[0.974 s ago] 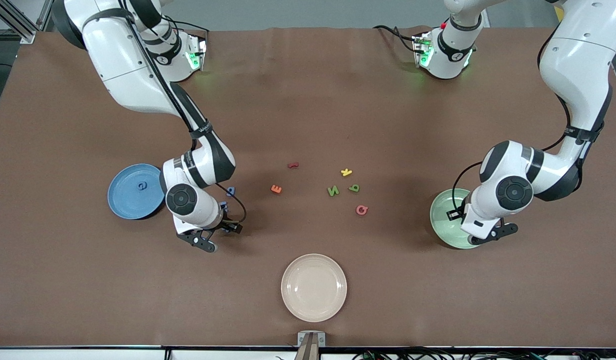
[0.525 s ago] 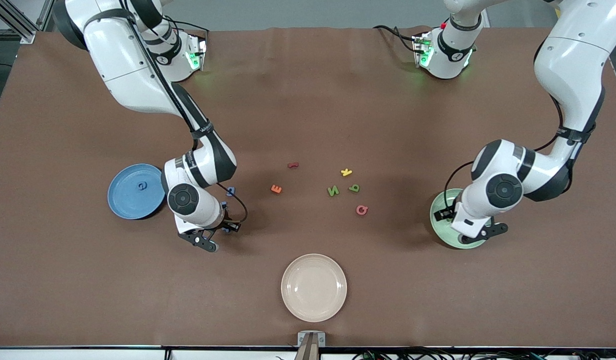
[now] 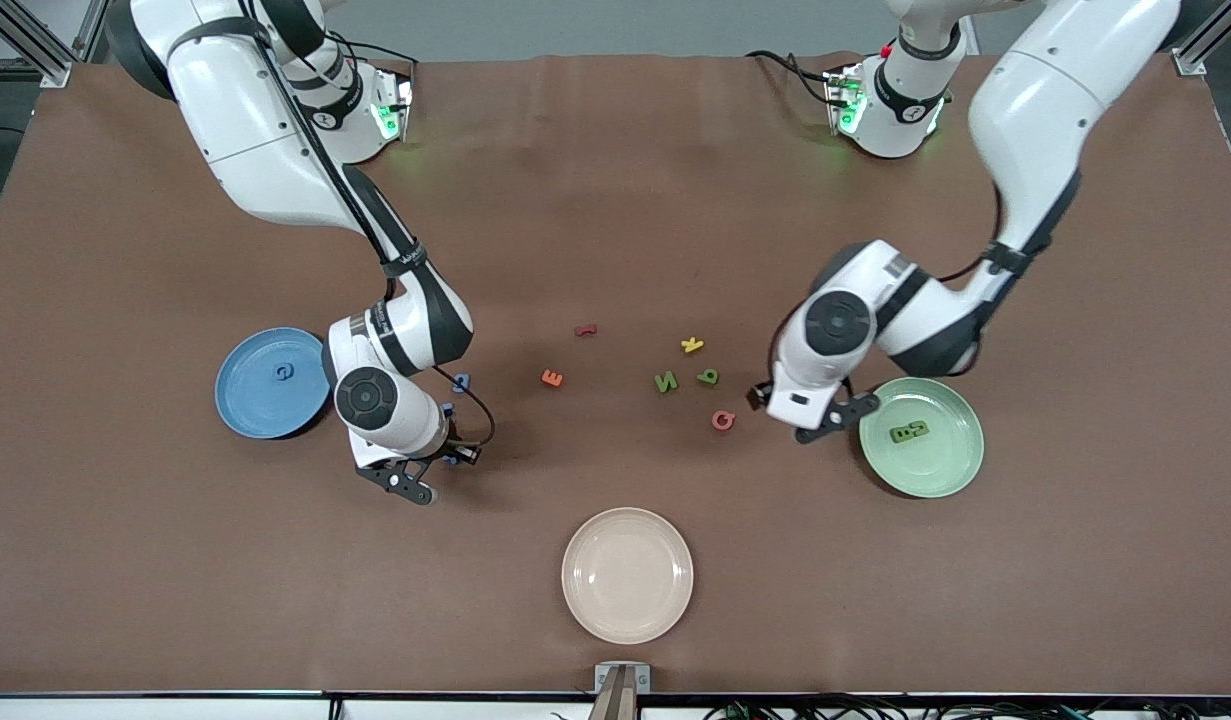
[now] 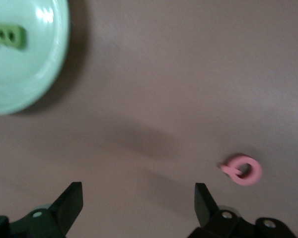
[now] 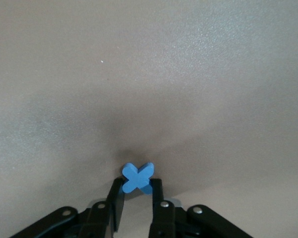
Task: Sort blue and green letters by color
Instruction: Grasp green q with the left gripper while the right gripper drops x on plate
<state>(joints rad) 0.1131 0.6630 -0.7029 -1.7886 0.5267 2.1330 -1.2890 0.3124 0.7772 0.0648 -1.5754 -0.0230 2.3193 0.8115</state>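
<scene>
Your right gripper (image 5: 134, 198) pinches the small blue plastic plus sign (image 5: 137, 177) above bare cloth at three o'clock of the blue round plate (image 3: 272, 383), which holds one blue letter (image 3: 285, 373). Two green letters lie in the green round plate (image 3: 950, 465); two green letters (image 3: 666, 381) and two other blue ones (image 3: 461, 382) remain on the table, and your left gripper (image 4: 139, 203), spread wide, hovers near the pink round letter (image 4: 243, 170).

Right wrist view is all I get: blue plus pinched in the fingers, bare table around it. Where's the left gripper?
Observer: The left gripper is open, over bare table between the pink letter and the green plate.
Operator: Anything in that plate?
Observer: Two green letters, a B and another beside it.
Operator: Greens not yet sorted?
Observer: Two lie on the table: the green N and another green letter beside it.
</scene>
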